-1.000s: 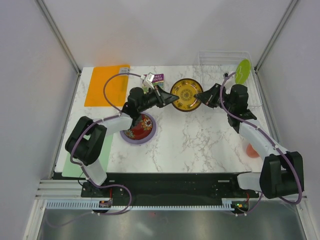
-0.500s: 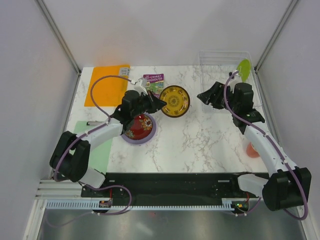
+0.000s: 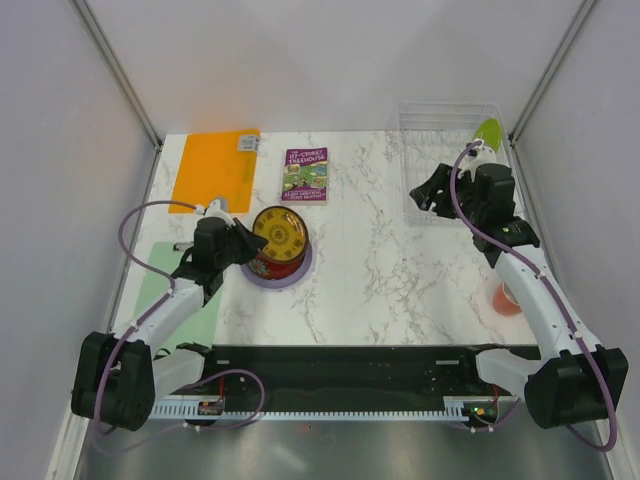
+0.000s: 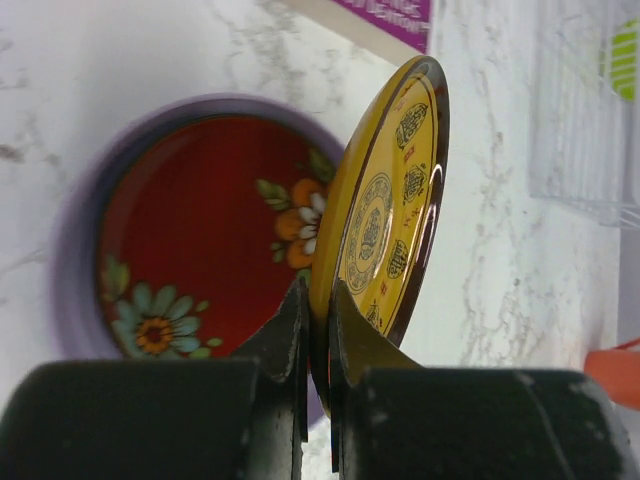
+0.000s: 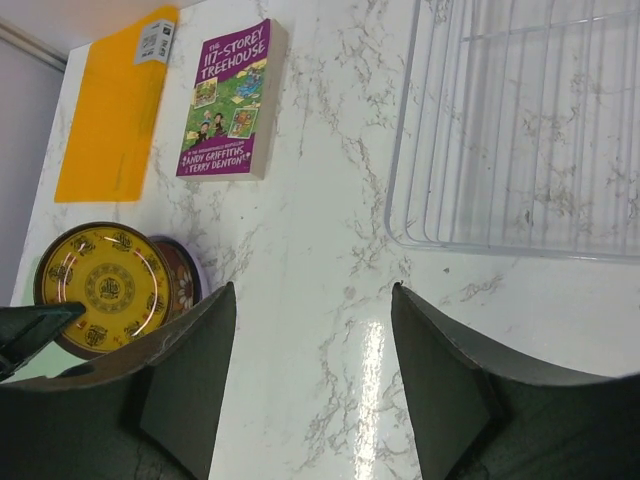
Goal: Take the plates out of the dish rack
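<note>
Starting far left on the marble worktop (image 3: 400, 270): got an orange mat (image 3: 213, 170) lying flat in the back corner. Just right of that, looking at the left pincer (image 3: 246, 238), clamped tight on the bottom rim of the yellow plate (image 3: 278, 235) and holding it up on edge, tilted. From the left wrist view, seeing the fingers (image 4: 290, 330) pinching that rim with barely a sliver between them. Directly under it, spotting the red plate (image 4: 200, 230) nested flat in the lavender plate (image 3: 300, 272). Can't tell whether yellow is actually touching red.

Moving along to the middle back: just a purple book (image 3: 306, 174), lying flat, well clear of the stack.

Then over to the right: finding the dish rack (image 3: 440, 115) in the back right corner, with only the lime-green plate (image 3: 488, 132) in it, standing upright at the right end. Also seeing the right pincer (image 3: 420, 195) hovering by the rack's near left corner, spread wide, gripping nothing. Lastly, catching an orange cup (image 3: 503, 298) peeking out beside the right arm.
</note>
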`<state>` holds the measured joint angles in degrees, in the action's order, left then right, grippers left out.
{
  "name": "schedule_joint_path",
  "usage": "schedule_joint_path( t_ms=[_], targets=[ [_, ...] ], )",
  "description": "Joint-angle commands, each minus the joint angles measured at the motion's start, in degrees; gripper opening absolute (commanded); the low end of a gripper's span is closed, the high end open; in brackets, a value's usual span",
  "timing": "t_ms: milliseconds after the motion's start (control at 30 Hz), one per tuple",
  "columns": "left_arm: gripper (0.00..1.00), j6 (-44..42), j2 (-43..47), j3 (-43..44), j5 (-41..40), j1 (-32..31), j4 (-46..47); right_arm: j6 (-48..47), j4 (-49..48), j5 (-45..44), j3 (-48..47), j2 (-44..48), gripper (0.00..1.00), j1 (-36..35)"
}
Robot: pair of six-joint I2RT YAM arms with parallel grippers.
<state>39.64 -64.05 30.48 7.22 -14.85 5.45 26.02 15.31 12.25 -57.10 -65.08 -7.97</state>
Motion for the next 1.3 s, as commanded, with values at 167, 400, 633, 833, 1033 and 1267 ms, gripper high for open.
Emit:
schedule_joint_path(
  t_ms=[167, 400, 633, 833, 1033, 1267],
  targets=[
    [0.02, 3.43, -0.37, -4.55, -1.6, 4.48, 1.75, -5.27, 2.87, -4.78, -8.54, -2.24, 0.7, 2.78],
    [0.02, 4.22, -3.45, -4.64, -1.6, 4.48, -0.79, -7.56, 4.81, -6.54, -14.79, -4.97, 0.71, 4.8],
    [0.71, 4.57, -2.83, -5.52, -0.55, 4.48, -1.67, -10.9, 7.88, -16.45, -19.36, -8.92, 0.72, 6.3],
    [0.93, 4.05, -3.27, -5.87, 0.33, 4.57, -2.02, -13.01, 9.74, -28.32, -23.75, -16.04, 0.72, 6.91],
    [1.0, -1.3, -3.1, -0.98, -0.63, 4.39, -10.06, -14.06, 9.65, -41.22, -29.64, -24.03, 0.72, 7.35],
    [1.0, -7.73, -2.4, 6.08, -6.52, 4.39, -19.69, -18.2, 7.19, -46.53, -38.68, -36.5, 0.72, 7.7]
  ],
)
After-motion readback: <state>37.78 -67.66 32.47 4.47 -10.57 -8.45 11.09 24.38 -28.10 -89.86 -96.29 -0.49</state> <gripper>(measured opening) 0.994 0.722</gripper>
